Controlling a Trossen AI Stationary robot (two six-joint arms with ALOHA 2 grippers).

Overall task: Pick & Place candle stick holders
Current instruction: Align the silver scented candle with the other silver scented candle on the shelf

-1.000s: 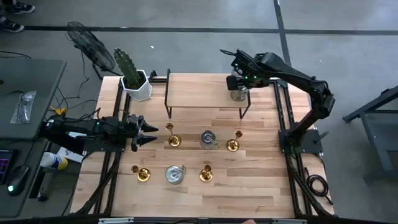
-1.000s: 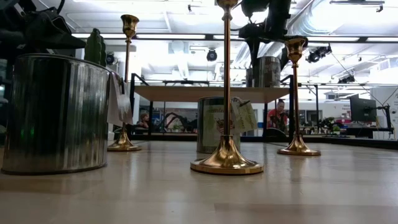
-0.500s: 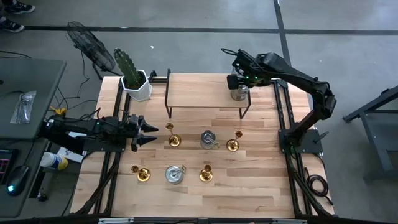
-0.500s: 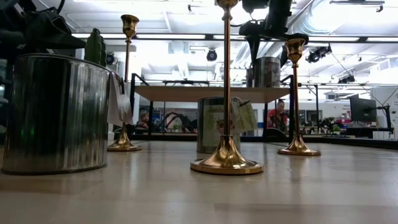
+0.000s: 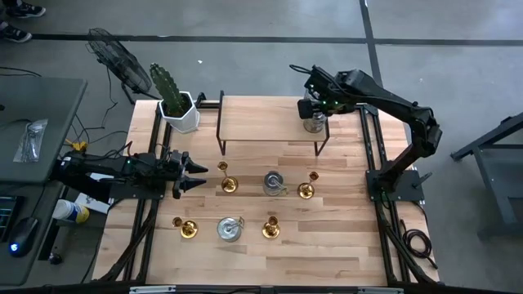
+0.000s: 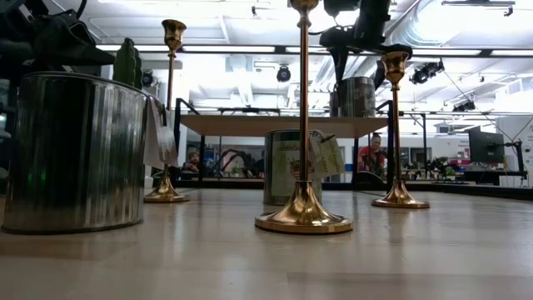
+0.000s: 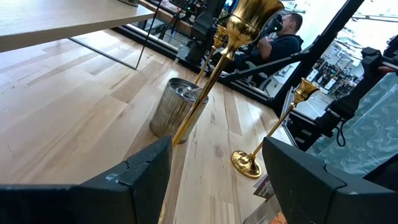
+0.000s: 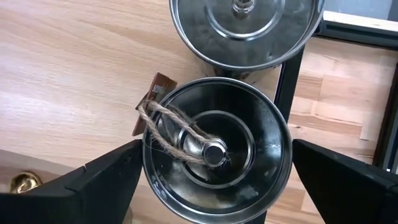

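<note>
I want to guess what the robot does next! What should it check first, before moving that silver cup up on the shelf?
1. The right hand is centred over the silver holder: ok.
2. The silver holder is upright, with its mouth facing up: ok.
3. Its bottom sits fully on the shelf: cannot tell.
4. There is a gap between it and the second silver holder: cannot tell, they are very close.
5. The left hand is open, low by the table's left side and away from the shelf: ok.

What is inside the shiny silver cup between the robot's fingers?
Inside the squat silver metal cup sits a round centre post with brown twine looped around it. The cup's underside is hidden.
</note>
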